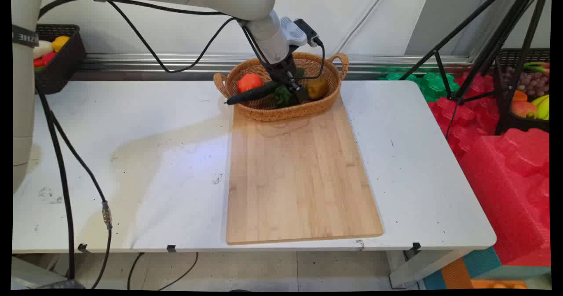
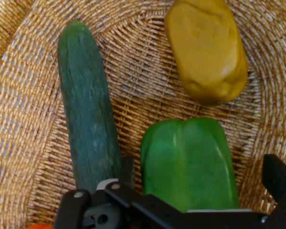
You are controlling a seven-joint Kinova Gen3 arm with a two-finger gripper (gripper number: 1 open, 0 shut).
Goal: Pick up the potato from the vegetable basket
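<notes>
The arm reaches down into the wicker basket (image 1: 281, 109), gripper (image 2: 200, 191) fingers spread either side of the green pepper (image 2: 188, 162); the hand view shows the cucumber (image 2: 88, 109) alongside

A black gripper (image 2: 200, 183) reaches down into a woven wicker basket (image 2: 28, 119), its two fingers (image 2: 278, 179) spread wide to either side of a green bell pepper (image 2: 188, 162). A long dark green cucumber (image 2: 88, 109) lies just beside the pepper, one end running under the gripper's linkage. Beyond the pepper sits a yellow-brown potato (image 2: 207, 47), close to it but apart. A sliver of something orange-red (image 2: 38, 226) shows at the bottom edge, too little to identify.
</notes>
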